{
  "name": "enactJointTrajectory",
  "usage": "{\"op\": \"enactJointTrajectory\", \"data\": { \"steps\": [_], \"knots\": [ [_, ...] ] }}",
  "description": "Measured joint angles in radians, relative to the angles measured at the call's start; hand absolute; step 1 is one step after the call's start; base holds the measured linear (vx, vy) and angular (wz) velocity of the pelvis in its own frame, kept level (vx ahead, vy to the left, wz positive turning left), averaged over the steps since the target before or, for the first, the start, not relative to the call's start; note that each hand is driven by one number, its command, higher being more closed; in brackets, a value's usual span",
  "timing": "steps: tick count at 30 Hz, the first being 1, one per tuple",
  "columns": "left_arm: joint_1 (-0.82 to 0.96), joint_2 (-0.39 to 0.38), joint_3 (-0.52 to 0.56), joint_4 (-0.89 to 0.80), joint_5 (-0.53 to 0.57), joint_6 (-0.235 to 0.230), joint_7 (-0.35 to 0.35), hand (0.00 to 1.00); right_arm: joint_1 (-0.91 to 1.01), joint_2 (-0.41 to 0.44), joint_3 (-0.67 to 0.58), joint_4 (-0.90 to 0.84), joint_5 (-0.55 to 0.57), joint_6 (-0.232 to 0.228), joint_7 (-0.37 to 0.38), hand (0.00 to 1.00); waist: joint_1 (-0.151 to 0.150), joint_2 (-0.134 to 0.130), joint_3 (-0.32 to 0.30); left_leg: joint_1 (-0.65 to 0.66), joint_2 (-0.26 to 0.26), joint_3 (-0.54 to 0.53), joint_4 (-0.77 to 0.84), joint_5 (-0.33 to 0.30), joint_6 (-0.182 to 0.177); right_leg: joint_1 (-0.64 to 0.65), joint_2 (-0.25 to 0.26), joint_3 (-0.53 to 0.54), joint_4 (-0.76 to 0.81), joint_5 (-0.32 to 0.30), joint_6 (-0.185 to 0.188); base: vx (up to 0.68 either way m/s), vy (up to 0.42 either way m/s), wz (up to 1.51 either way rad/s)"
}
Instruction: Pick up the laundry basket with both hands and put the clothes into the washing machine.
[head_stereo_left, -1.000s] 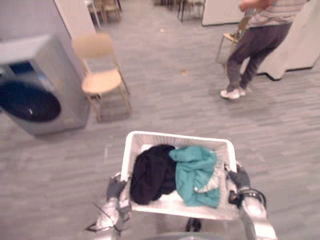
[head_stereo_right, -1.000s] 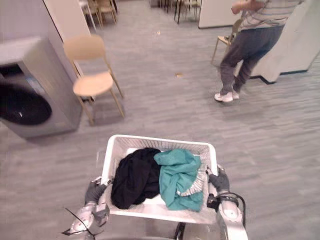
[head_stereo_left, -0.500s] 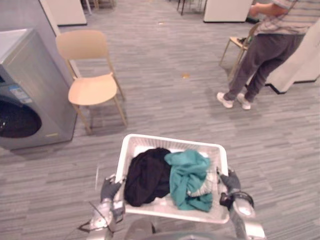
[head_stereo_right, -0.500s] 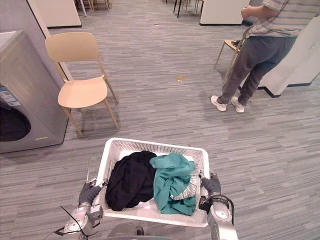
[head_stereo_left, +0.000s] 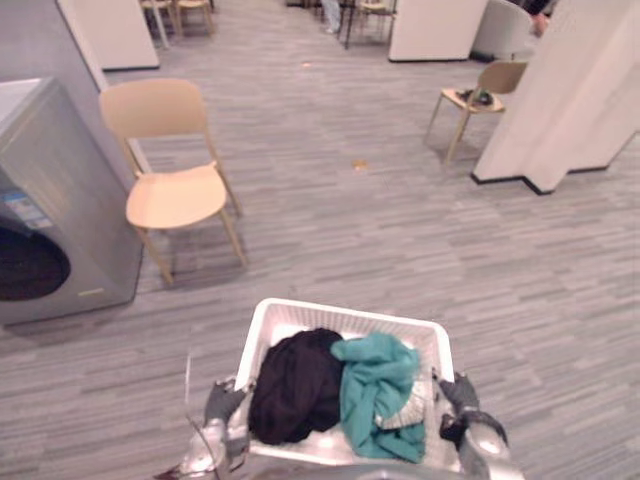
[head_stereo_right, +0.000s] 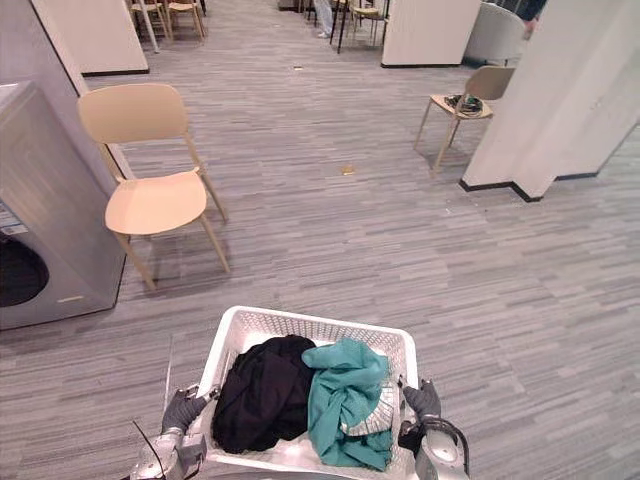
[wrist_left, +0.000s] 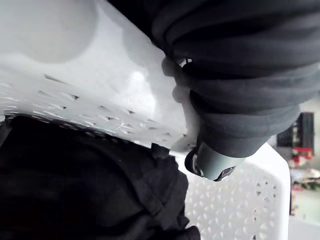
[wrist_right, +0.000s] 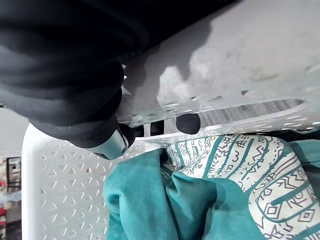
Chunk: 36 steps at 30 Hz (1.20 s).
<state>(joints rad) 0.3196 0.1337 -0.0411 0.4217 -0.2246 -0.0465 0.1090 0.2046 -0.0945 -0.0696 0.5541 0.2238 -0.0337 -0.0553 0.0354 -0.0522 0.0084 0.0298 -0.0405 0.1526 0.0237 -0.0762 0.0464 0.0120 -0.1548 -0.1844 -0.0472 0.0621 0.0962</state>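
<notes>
The white laundry basket (head_stereo_left: 345, 317) is held low in front of me, off the grey floor. Inside it a black garment (head_stereo_left: 295, 385) lies on the left and a teal garment (head_stereo_left: 378, 390) on the right, over a white patterned cloth (wrist_right: 250, 165). My left hand (head_stereo_left: 222, 405) grips the basket's left rim, and its thumb (wrist_left: 212, 162) hooks over the edge. Gripping the right rim is my right hand (head_stereo_left: 455, 395), with a dark fingertip (wrist_right: 188, 123) poking through a handle slot. The grey washing machine (head_stereo_left: 70, 190) stands at the left with its dark round door opening (head_stereo_left: 30, 265) facing the near side.
A pale wooden chair (head_stereo_left: 170, 190) stands right beside the washing machine. A second chair (head_stereo_left: 475, 95) with small items on its seat is at the back right, next to a white partition (head_stereo_left: 570, 90). Open grey floor lies between the basket and the machine.
The camera has shifted. The person who stood at the back right has walked out of sight past the partition. Both hands keep their hold on the basket.
</notes>
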Motion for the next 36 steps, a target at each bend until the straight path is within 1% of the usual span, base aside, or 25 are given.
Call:
{"op": "enactJointTrajectory", "data": {
  "steps": [5,7,9,11,12,13,15,16,18,20,21,23,24,25,26,27,28,29,30,31,32,33,34,35,36],
  "knots": [
    [-0.04,0.009,-0.01,0.026,-0.011,0.002,0.001,1.0,-0.065,-0.013,-0.017,0.076,0.015,0.0,0.013,1.0,-0.016,0.008,-0.001,-0.036,0.006,0.003,0.027,-0.015,-0.006,-0.015,-0.003,-0.001,-0.011,0.003,0.001,0.0,-0.009,-0.03],
    [-0.068,0.004,-0.012,0.032,-0.025,0.002,0.002,1.0,-0.119,-0.022,-0.018,0.115,0.023,0.001,0.012,1.0,-0.02,0.018,0.002,-0.072,-0.001,-0.024,0.062,-0.025,0.005,-0.03,-0.015,-0.027,0.01,-0.006,0.019,0.03,0.018,0.48],
    [-0.111,-0.017,-0.015,0.051,-0.044,0.002,0.006,1.0,-0.17,-0.043,-0.02,0.138,0.024,0.0,0.011,1.0,-0.019,0.037,0.013,-0.106,-0.023,-0.088,0.111,-0.043,0.014,-0.036,-0.05,-0.095,0.084,-0.049,0.044,0.07,0.06,1.09],
    [-0.126,-0.031,-0.016,0.05,-0.049,0.0,0.023,1.0,-0.187,-0.056,-0.035,0.139,0.024,-0.001,0.011,1.0,-0.013,0.064,0.033,-0.101,-0.07,-0.182,0.181,-0.086,0.047,-0.043,-0.129,-0.166,0.302,-0.131,0.094,0.08,0.126,1.32],
    [-0.125,-0.034,-0.016,0.05,-0.05,0.0,0.027,1.0,-0.186,-0.058,-0.034,0.136,0.024,-0.002,0.012,1.0,-0.013,0.074,0.033,-0.098,-0.082,-0.204,0.198,-0.098,0.055,-0.065,-0.155,-0.172,0.393,-0.14,0.099,0.06,0.182,1.26],
    [-0.123,-0.034,-0.018,0.041,-0.05,0.0,0.028,1.0,-0.178,-0.054,-0.034,0.124,0.026,-0.003,0.012,1.0,-0.013,0.082,0.038,-0.081,-0.113,-0.242,0.213,-0.109,0.073,-0.132,-0.215,-0.168,0.608,-0.142,0.045,0.06,0.162,0.96],
    [-0.115,-0.002,-0.015,0.013,-0.049,0.002,0.029,1.0,-0.166,-0.029,-0.032,0.104,0.042,-0.004,0.012,1.0,0.007,0.078,0.055,-0.032,-0.155,-0.299,0.231,-0.122,0.106,-0.26,-0.26,-0.095,0.931,-0.155,-0.166,0.21,0.177,0.93],
    [-0.088,0.012,-0.001,-0.013,-0.049,0.002,0.029,1.0,-0.164,-0.005,-0.027,0.094,0.042,-0.002,0.016,1.0,0.01,0.078,0.068,-0.003,-0.16,-0.324,0.24,-0.133,0.13,-0.318,-0.197,-0.024,1.052,-0.202,-0.129,0.26,0.114,0.7],
    [-0.069,0.02,0.02,-0.071,-0.049,0.003,0.029,1.0,-0.149,0.011,-0.006,0.025,0.042,-0.007,0.019,1.0,0.01,0.075,0.081,0.033,-0.169,-0.373,0.237,-0.154,0.158,-0.376,-0.108,-0.005,1.085,-0.267,-0.093,0.2,0.03,0.73],
    [-0.069,0.022,0.022,-0.121,-0.049,0.003,0.024,1.0,-0.135,0.006,-0.012,-0.025,0.061,-0.007,0.018,1.0,0.008,0.07,0.093,0.075,-0.168,-0.419,0.223,-0.184,0.155,-0.409,-0.036,-0.081,0.892,-0.292,-0.065,0.24,0.024,0.8],
    [-0.069,0.023,0.022,-0.127,-0.049,0.003,0.022,1.0,-0.132,0.007,-0.012,-0.033,0.071,-0.009,0.019,1.0,0.008,0.072,0.093,0.089,-0.168,-0.429,0.214,-0.192,0.154,-0.416,-0.023,-0.113,0.805,-0.287,-0.063,0.41,0.024,0.52],
    [-0.069,0.026,0.022,-0.138,-0.049,0.003,0.018,1.0,-0.131,0.006,-0.012,-0.035,0.086,-0.013,0.019,1.0,0.006,0.054,0.089,0.132,-0.164,-0.464,0.182,-0.218,0.15,-0.418,0.044,-0.164,0.451,-0.194,-0.049,0.46,-0.01,0.42],
    [-0.072,0.028,0.022,-0.135,-0.049,0.003,0.014,1.0,-0.13,0.009,-0.01,-0.035,0.091,-0.015,0.016,1.0,0.002,0.039,0.084,0.151,-0.156,-0.506,0.188,-0.244,0.138,-0.42,0.098,-0.099,0.323,-0.081,-0.06,0.57,-0.093,0.67],
    [-0.072,0.025,0.017,-0.132,-0.049,0.006,0.012,1.0,-0.124,0.007,-0.012,-0.035,0.091,-0.012,0.012,1.0,-0.014,0.05,0.076,0.16,-0.126,-0.542,0.196,-0.266,0.112,-0.412,0.149,-0.057,0.297,-0.003,-0.085,0.81,-0.13,1.02],
    [-0.079,0.022,0.01,-0.124,-0.049,0.016,0.005,1.0,-0.114,0.003,-0.012,-0.039,0.092,-0.007,0.012,1.0,-0.026,0.061,0.061,0.157,-0.094,-0.56,0.25,-0.277,0.088,-0.363,0.189,-0.036,0.233,0.07,-0.187,0.74,-0.121,0.8],
    [-0.089,0.009,0.009,-0.119,-0.048,0.023,0.005,1.0,-0.117,0.0,-0.017,-0.039,0.091,-0.004,0.009,1.0,-0.019,0.078,0.064,0.151,-0.076,-0.554,0.286,-0.27,0.074,-0.345,0.201,-0.065,0.233,0.069,-0.194,0.77,-0.076,0.67],
    [-0.096,-0.01,0.014,-0.115,-0.046,0.035,0.007,1.0,-0.113,-0.015,-0.019,-0.042,0.091,0.0,0.009,1.0,-0.019,0.081,0.068,0.125,-0.086,-0.516,0.384,-0.205,-0.027,-0.329,0.188,-0.086,0.289,0.023,-0.226,0.69,-0.101,0.45],
    [-0.099,-0.037,0.018,-0.106,-0.047,0.039,0.007,1.0,-0.113,-0.053,-0.01,-0.073,0.096,0.0,0.012,1.0,-0.034,0.091,0.096,0.105,-0.112,-0.447,0.517,-0.084,-0.154,-0.341,0.165,-0.159,0.45,-0.086,-0.254,0.63,-0.152,0.47],
    [-0.087,-0.054,0.018,-0.109,-0.047,0.038,0.004,1.0,-0.095,-0.062,-0.009,-0.096,0.1,0.001,0.014,1.0,-0.023,0.123,0.086,0.077,-0.089,-0.411,0.633,-0.035,-0.223,-0.292,0.207,-0.169,0.348,-0.085,-0.228,0.4,-0.233,0.78],
    [-0.063,-0.052,0.012,-0.158,-0.041,0.035,-0.005,1.0,-0.046,-0.057,-0.008,-0.154,0.11,-0.01,0.008,1.0,-0.035,0.115,0.087,-0.019,-0.059,-0.291,0.914,0.018,-0.253,-0.161,0.227,-0.177,0.174,-0.013,-0.275,0.37,-0.236,0.41],
    [-0.056,-0.073,0.014,-0.16,-0.04,0.014,-0.009,1.0,-0.062,-0.071,-0.01,-0.144,0.119,-0.022,0.011,1.0,-0.013,0.174,0.084,-0.105,0.061,-0.207,1.138,-0.017,-0.208,-0.086,0.301,-0.153,0.143,-0.034,-0.262,0.28,-0.171,0.25],
    [-0.059,-0.068,0.02,-0.163,-0.04,0.01,-0.009,1.0,-0.076,-0.074,-0.011,-0.134,0.12,-0.022,0.01,1.0,-0.001,0.189,0.083,-0.151,0.097,-0.182,1.204,-0.04,-0.169,-0.047,0.318,-0.139,0.126,-0.054,-0.266,0.4,-0.069,-0.34],
    [-0.073,-0.057,0.036,-0.162,-0.04,0.01,-0.006,1.0,-0.119,-0.064,-0.002,-0.106,0.124,-0.022,0.009,1.0,0.018,0.182,0.088,-0.235,0.155,-0.143,1.252,-0.089,-0.091,0.008,0.326,-0.119,0.095,-0.061,-0.266,0.42,-0.004,-0.34],
    [-0.086,-0.046,0.045,-0.161,-0.041,0.003,0.002,1.0,-0.158,-0.052,0.001,-0.081,0.125,-0.022,0.001,1.0,0.04,0.154,0.107,-0.304,0.178,-0.121,1.198,-0.117,-0.049,0.05,0.309,-0.091,0.08,-0.07,-0.261,0.42,-0.004,-0.33],
    [-0.088,-0.044,0.053,-0.161,-0.041,-0.001,0.003,1.0,-0.18,-0.051,0.007,-0.06,0.125,-0.022,0.001,1.0,0.044,0.14,0.114,-0.334,0.181,-0.121,1.149,-0.126,-0.036,0.066,0.294,-0.079,0.076,-0.076,-0.252,0.45,0.04,-0.39]
  ]
}}
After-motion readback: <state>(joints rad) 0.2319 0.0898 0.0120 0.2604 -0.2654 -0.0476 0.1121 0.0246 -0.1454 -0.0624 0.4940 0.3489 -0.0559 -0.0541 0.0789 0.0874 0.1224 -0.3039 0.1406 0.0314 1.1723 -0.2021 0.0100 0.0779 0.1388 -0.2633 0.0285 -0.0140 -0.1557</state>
